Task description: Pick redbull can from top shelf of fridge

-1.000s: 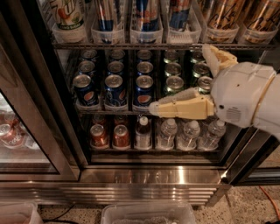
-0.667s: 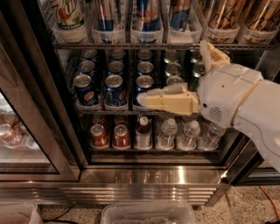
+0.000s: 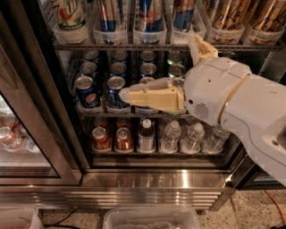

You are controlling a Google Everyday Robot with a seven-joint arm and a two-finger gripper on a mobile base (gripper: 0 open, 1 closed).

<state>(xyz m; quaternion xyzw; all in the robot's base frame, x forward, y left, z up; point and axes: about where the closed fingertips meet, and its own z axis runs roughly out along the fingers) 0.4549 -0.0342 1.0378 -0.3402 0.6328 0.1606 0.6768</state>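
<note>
Several tall blue-and-silver redbull cans [image 3: 149, 13] stand in clear plastic bins on the top shelf [image 3: 134, 46] of the fridge [image 3: 156, 181], whose door is open; their tops are cut off by the frame edge. My gripper [image 3: 157, 66] hangs in front of the middle rack, below the top shelf. It is open and holds nothing. One cream finger [image 3: 149, 95] points left across the short cans, and the other finger [image 3: 200, 48] points up, its tip at the front of the top shelf, in front of the rightmost redbull bin. My white arm covers the right side of the shelves.
Short Pepsi cans [image 3: 87, 91] and green cans [image 3: 176, 69] fill the middle rack. Red cans [image 3: 102, 138] and water bottles [image 3: 172, 134] stand on the bottom rack. A black door frame [image 3: 53, 112] runs down the left. A clear plastic tub [image 3: 152, 218] sits on the floor.
My arm has moved left and a little up, so the gripper now lies further across the middle rack and nearer the top shelf. No can has moved.
</note>
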